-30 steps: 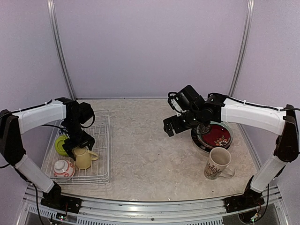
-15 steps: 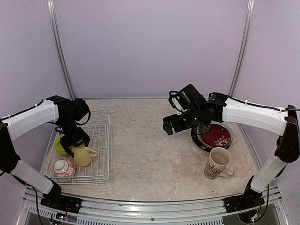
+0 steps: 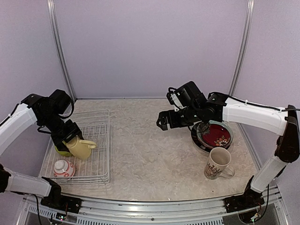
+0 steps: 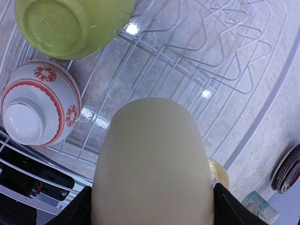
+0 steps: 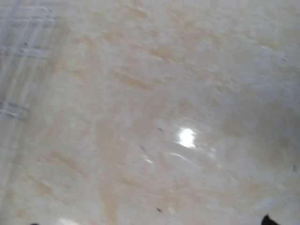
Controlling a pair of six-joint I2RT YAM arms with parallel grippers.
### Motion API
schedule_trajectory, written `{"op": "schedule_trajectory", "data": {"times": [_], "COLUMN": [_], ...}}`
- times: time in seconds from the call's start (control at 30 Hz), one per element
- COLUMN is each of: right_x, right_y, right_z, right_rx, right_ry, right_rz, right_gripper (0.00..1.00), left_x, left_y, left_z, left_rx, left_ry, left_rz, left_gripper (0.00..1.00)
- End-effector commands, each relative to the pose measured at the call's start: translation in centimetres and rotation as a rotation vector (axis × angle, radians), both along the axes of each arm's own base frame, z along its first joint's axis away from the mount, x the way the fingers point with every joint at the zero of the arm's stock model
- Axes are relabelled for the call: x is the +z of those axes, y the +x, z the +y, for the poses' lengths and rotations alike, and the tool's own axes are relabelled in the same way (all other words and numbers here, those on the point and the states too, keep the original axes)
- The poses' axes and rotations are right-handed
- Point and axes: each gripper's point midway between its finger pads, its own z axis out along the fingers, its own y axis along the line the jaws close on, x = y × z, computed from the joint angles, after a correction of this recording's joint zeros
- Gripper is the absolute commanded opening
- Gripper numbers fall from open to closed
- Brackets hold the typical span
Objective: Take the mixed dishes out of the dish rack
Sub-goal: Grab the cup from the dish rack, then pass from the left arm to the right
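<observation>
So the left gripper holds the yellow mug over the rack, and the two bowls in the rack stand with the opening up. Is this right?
Not quite. The left gripper does hold the yellow mug over the dish rack, but the lime-green bowl and the red-white patterned bowl are upside down, bases up. The left wrist view shows this.

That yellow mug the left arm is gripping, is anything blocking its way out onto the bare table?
Only the low side wall of the dish rack lies between the yellow mug, held by the left gripper, and the table. The right gripper hovers farther back, seemingly clear.
</observation>
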Motion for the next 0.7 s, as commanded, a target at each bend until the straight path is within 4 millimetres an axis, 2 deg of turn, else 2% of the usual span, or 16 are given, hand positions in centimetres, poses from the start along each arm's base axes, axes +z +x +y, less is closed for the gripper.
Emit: {"op": "schedule_trajectory", "data": {"times": [0.0,0.17,0.4,0.53,0.67], "right_x": [0.9,2.4,7.1,10.1,12.0], "right_y": [0.4,0.1,-1.4,-1.5,-1.6], "right_z": [2.4,4.9,9.0,9.2,8.8], "right_rx": [0.024,0.081,0.226,0.273,0.297], "right_ry": [0.129,0.258,0.612,0.836,0.945], "right_rz": [0.025,0.045,0.077,0.077,0.089], "right_gripper": [1.0,1.0,1.0,1.0,1.0], "left_x": [6.4,12.0,17.8,20.6,21.7], "left_y": [2.2,2.8,5.3,6.0,5.9], "left_z": [-3.3,-6.3,-11.6,-14.4,-16.1], "left_rx": [-0.199,-0.385,-0.567,-0.708,-0.822], "left_ry": [-0.183,-0.343,-0.619,-0.737,-0.747], "left_rz": [-0.284,-0.536,-0.821,-0.931,-0.979], "left_gripper": [0.19,0.23,0.21,0.19,0.21]}}
